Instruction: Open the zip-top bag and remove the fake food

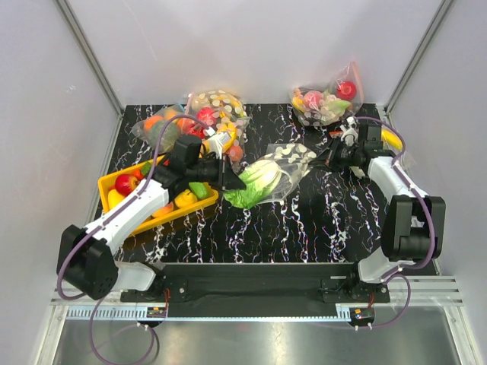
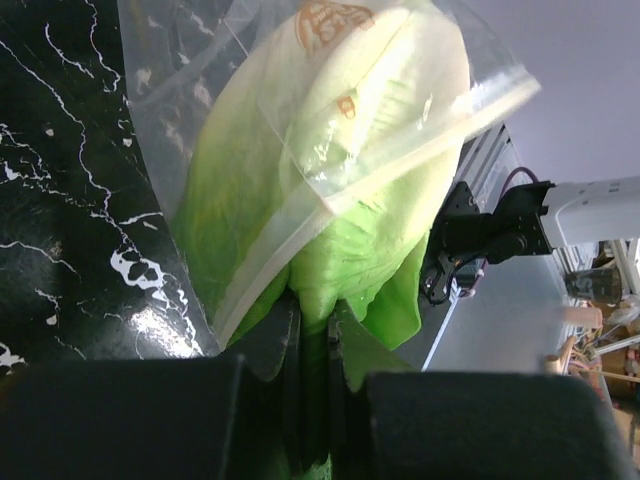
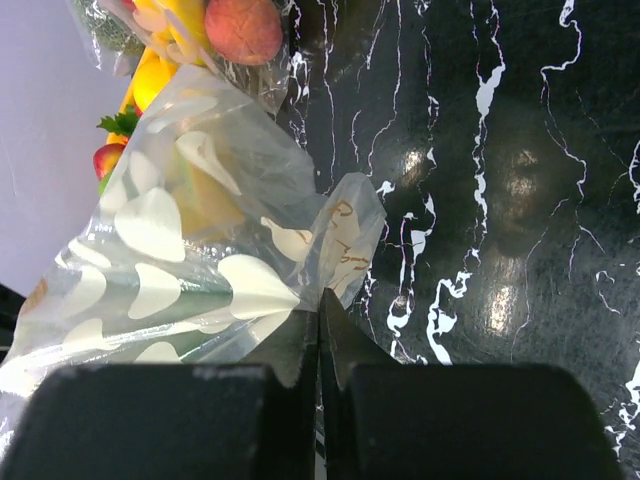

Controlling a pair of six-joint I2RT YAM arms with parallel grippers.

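The zip-top bag (image 1: 298, 160), clear with white dots, is held up over mid-table with its mouth toward the left. A leafy green lettuce (image 1: 253, 190), the fake food, sticks halfway out of that mouth. My left gripper (image 1: 233, 182) is shut on the lettuce's lower leaf edge. In the left wrist view the leaf (image 2: 372, 272) runs between the jaws of the gripper (image 2: 316, 326), and the bag's zip strip (image 2: 420, 132) crosses the lettuce higher up. My right gripper (image 1: 326, 161) is shut on the bag's far end. The right wrist view shows that gripper (image 3: 320, 306) pinching a corner of the dotted plastic (image 3: 190, 250).
A yellow tray (image 1: 103, 183) of fake fruit stands at the left, under my left arm. Other bags of fake food lie along the back: a dotted one (image 1: 218, 109), a plain one (image 1: 158, 128) and another at the right (image 1: 327, 99). A banana (image 1: 392, 139) rests by the right wall.
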